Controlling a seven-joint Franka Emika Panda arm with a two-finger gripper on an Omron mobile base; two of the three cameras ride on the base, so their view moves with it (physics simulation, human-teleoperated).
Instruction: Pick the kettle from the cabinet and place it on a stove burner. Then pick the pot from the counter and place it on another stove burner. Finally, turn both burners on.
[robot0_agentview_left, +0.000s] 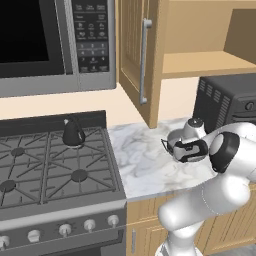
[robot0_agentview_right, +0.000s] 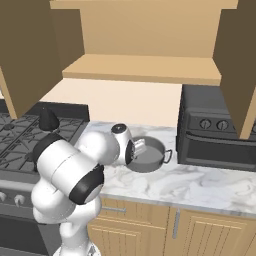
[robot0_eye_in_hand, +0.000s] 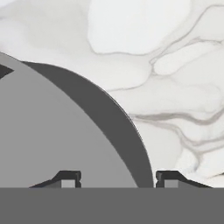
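microwave keypad (robot0_agentview_left: 91, 35) labels blurred, no text readable

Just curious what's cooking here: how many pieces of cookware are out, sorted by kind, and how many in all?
Kettle: 1, black, standing on the stove.
Pot: 1, grey, on the counter, with the claw astride its rim.
Total: 2

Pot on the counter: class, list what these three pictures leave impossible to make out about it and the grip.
- Pot: left base view, the arm's wrist covers most of it.
- Pot's far handle: right base view, the hand hides it.
- Fingers: hand view, bottom edge cuts them; contact with the pot's wall unclear.
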